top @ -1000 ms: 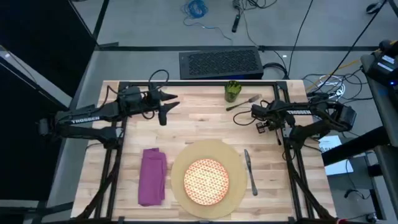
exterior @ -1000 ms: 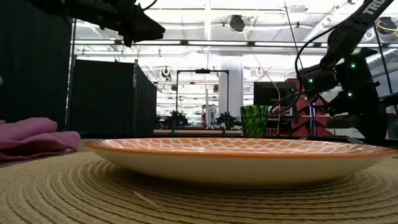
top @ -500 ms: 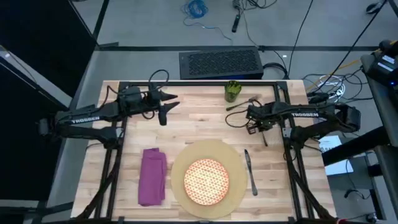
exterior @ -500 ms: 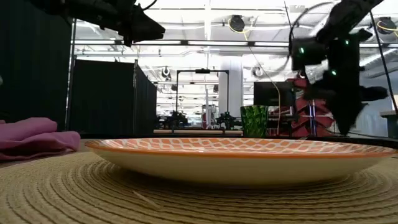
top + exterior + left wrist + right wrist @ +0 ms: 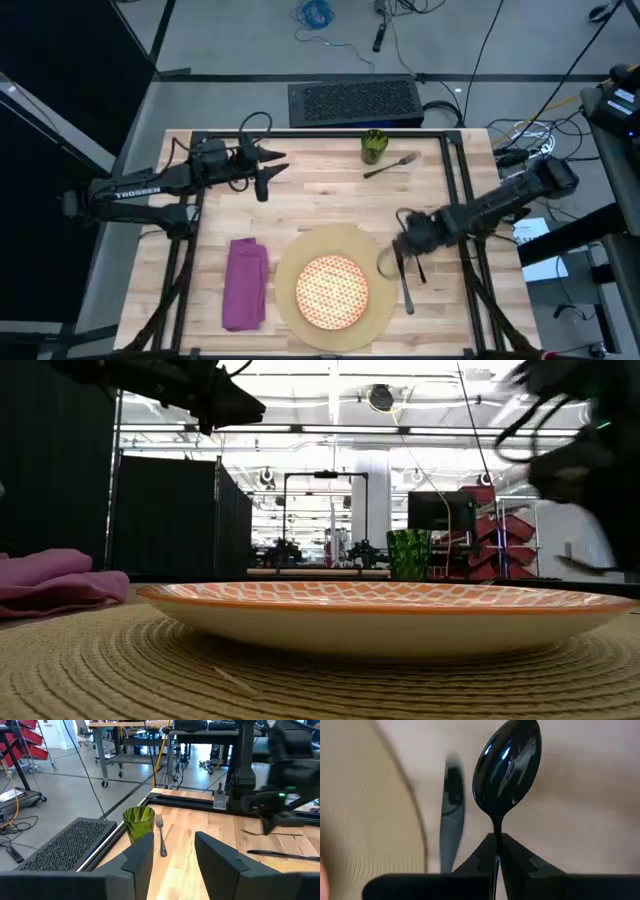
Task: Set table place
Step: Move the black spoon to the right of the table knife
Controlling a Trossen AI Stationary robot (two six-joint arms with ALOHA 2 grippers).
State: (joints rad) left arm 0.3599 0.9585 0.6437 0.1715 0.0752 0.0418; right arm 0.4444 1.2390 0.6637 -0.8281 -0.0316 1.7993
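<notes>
Overhead, the pale wooden surface carries a round tan mat at its near edge, with the orange-and-white plate centred on it. The purple napkin lies folded to the left of the mat, apart from it. The knife lies just beside the mat's right rim, lengthwise toward the near edge. The green cup stands at the far edge of the surface, and the fork lies just beside it, tilted.

The right gripper is over the right rim of the mat, above the knife's upper end. Its wrist view shows the fingers clenched on the handle of a dark spoon, the bowl pointing away from the gripper, with the knife and the mat's edge beneath.

The left gripper waits over the far left part of the surface, its fingers spread apart and holding nothing; the cup and fork lie ahead of it.

In the low view the plate sits on the mat, the napkin at left, the cup behind.
</notes>
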